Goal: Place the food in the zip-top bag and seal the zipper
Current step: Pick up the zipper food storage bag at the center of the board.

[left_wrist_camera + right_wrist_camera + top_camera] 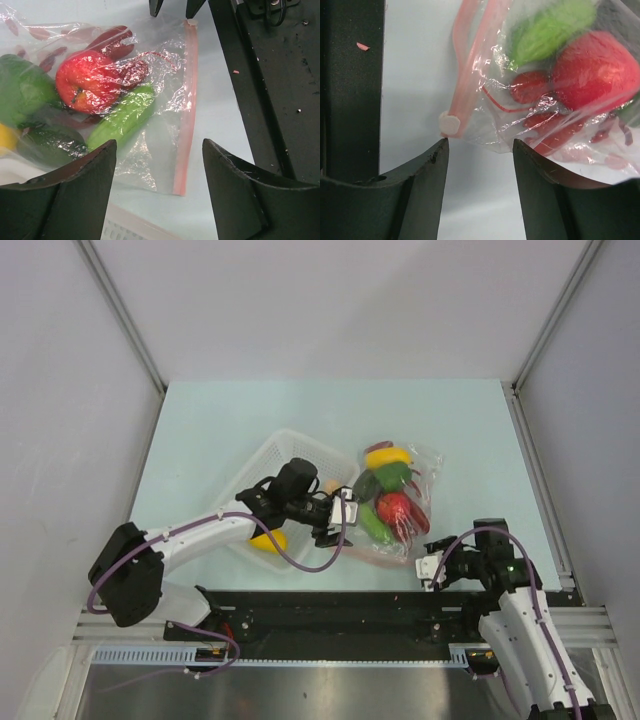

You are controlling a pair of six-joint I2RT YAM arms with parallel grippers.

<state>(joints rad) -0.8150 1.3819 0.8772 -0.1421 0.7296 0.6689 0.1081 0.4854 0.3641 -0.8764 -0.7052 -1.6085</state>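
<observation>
zip-top bag [400, 505]: lies flat on the tabletop [220, 420], just right of the white mesh basket [280, 440], with its pink edge on the near side.
Contents: red tomato [85, 87], green cucumber [122, 122] and red lobster [112, 42] show through the film; one yellow piece [268, 540] is at the basket's near corner, under the left arm.
Handling: judged light overall. The film is thin, crinkly and slippery, and will buckle or slide rather than resist a push. The toys inside are hard and round, likely to roll and bulge the wall.
Where to grip: the zipper [187, 110], the stiffest line on the bag. Pinch it at the end by the pale tab [450, 124], clear of the food.
Seal: whether the strip is pressed shut along its whole length cannot be told.
left tool [159, 145]: at the basket's right edge, over the bag. Jaws wide apart, nothing between them, touching nothing visible.
right tool [480, 142]: far right of the basket, at the zipper's end. Jaws apart and holding nothing; one fingertip is right at the tab, contact unclear.
</observation>
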